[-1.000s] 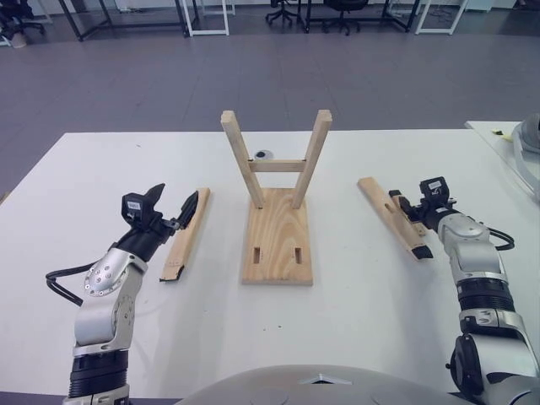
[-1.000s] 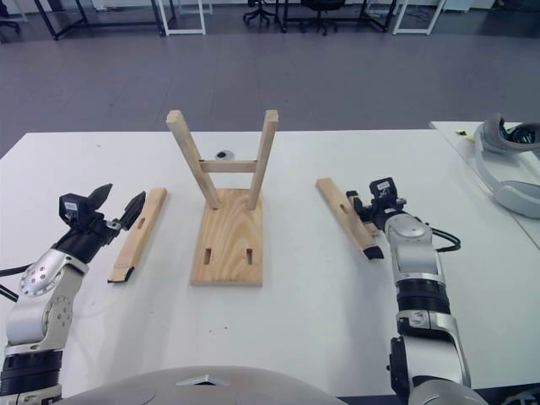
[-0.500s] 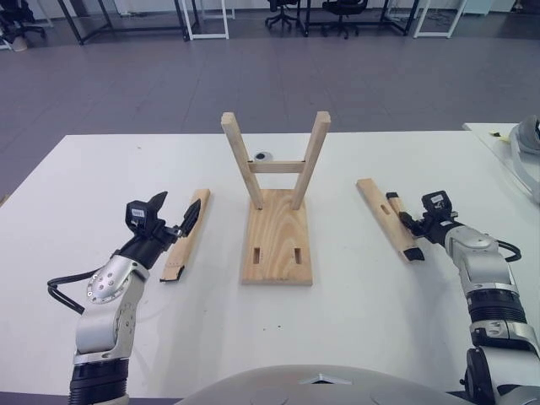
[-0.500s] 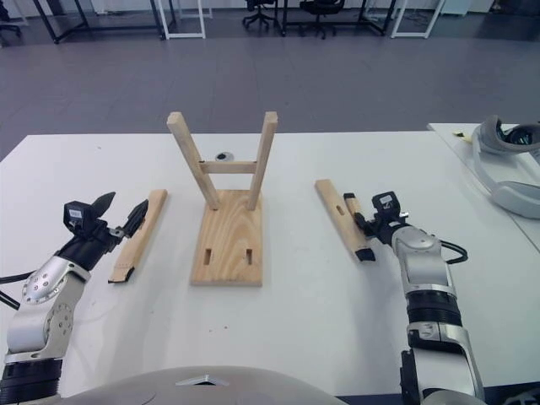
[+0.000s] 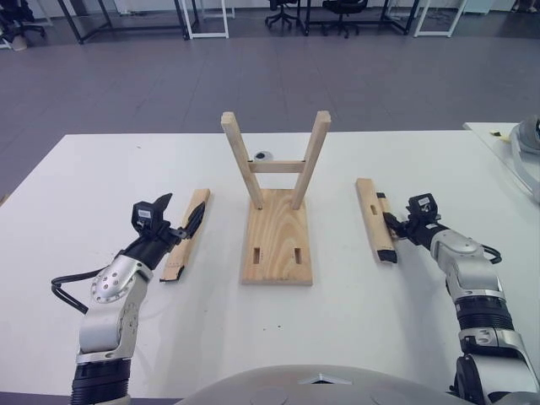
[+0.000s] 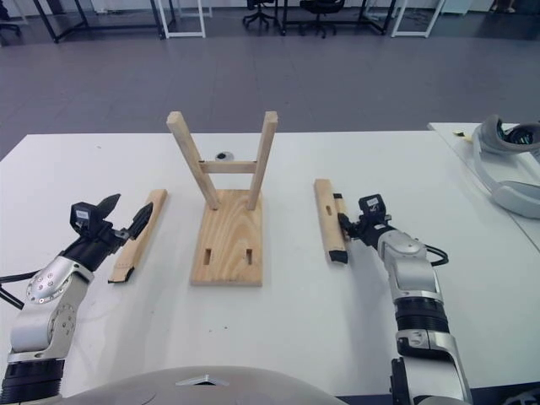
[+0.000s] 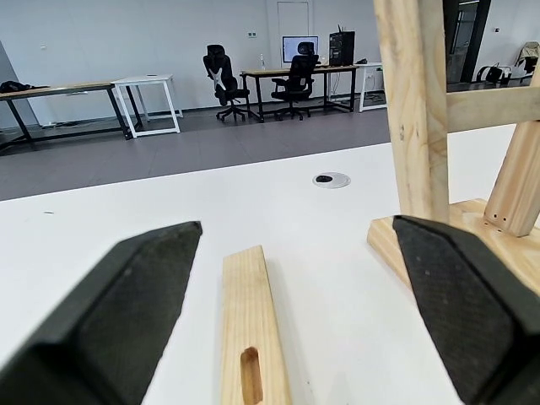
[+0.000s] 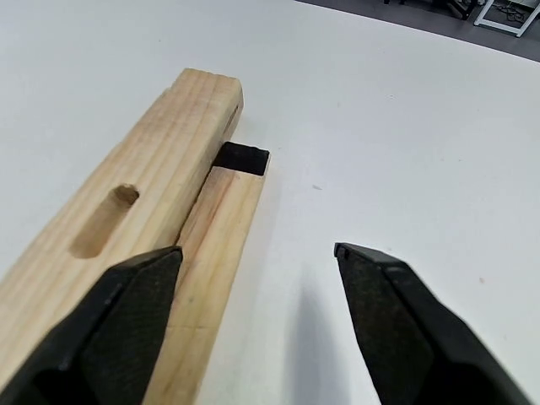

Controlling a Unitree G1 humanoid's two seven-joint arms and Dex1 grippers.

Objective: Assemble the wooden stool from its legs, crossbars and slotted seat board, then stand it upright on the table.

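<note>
Left claw [image 5: 177,211] spread wide, gripping nothing. Loose leg [image 5: 187,232] lies flat just ahead of it, slotted end pointing into the gap, probably lined up for a lengthwise pick. Right claw [image 8: 257,251] spread, empty. Second leg [image 8: 126,202] and thinner bar [image 8: 218,240] lie touching, side by side, under one fingertip. Between the claws, seat board [image 5: 277,245] lies slots-up, two legs already fitted.

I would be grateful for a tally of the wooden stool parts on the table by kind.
Slotted light wooden seat board: 1
Wooden legs: 4 (left upright leg, right upright leg, left loose leg, right loose leg)
Wooden crossbars: 2 (fitted crossbar, loose crossbar beside right loose leg)
Total: 7
</note>
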